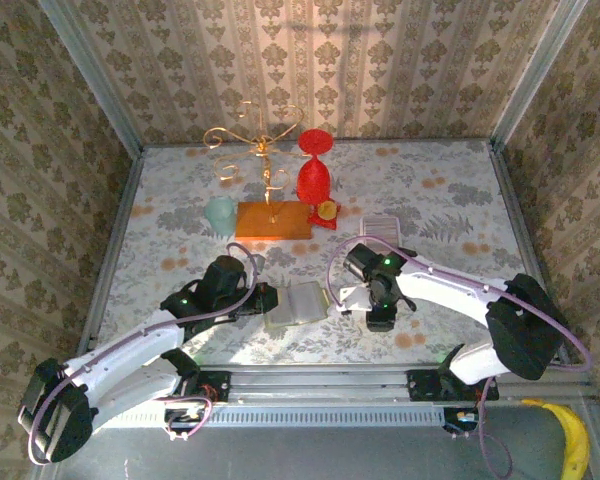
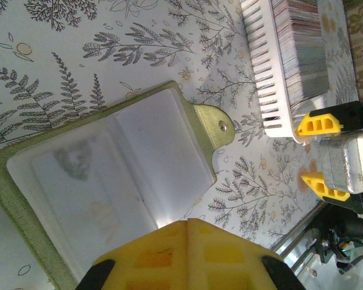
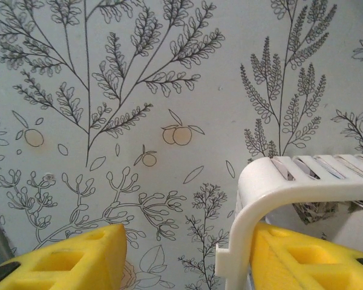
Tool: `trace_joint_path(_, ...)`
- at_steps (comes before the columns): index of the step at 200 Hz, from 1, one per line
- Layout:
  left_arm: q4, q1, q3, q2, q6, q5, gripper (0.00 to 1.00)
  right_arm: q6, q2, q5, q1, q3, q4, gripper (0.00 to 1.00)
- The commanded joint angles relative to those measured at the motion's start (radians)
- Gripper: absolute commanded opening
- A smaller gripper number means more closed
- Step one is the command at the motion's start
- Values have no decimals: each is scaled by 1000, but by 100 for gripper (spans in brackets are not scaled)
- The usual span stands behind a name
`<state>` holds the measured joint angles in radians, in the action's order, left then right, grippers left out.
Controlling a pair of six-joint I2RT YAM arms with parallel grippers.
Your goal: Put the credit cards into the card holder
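The card holder (image 1: 298, 303) lies open on the table, olive green with clear sleeves (image 2: 109, 181). My left gripper (image 1: 268, 298) is shut, its yellow tips (image 2: 189, 222) pressed together over the holder's near edge. I cannot tell whether a sleeve is pinched between them. Several credit cards (image 2: 299, 48) stand on edge in a white slotted rack (image 2: 266, 66), just right of the holder. My right gripper (image 3: 187, 241) is open at the rack's end. The rack's rim (image 3: 272, 181) sits between the jaws against the right finger (image 3: 290, 254). From the left wrist both its fingertips (image 2: 317, 124) show.
At the back stand a gold wire stand on a wooden base (image 1: 270, 220), a red goblet (image 1: 315, 175), a pale green glass (image 1: 220, 212) and a small red and yellow piece (image 1: 327, 213). A metal rail (image 1: 320, 385) runs along the near edge. Patterned walls enclose the table.
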<state>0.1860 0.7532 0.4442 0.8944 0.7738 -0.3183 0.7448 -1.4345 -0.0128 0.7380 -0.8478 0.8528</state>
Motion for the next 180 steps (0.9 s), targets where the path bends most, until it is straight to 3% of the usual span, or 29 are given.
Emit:
trace_joint_path(1,-5,6,-19,-19,12,-8,0,-48,36,21,19,25,46,55)
trace_joint_path(68,9,8,-29,-45,18,4,0,-104,92,0,79,55,21,55)
trace_joint_path(111,13,8,-24,-52,18,5,0,-96,119,-100,68,62,-56,57)
trace_joint_path(180,12,8,-23,-52,21,7,0,-78,150,-71,19,96,-93,59)
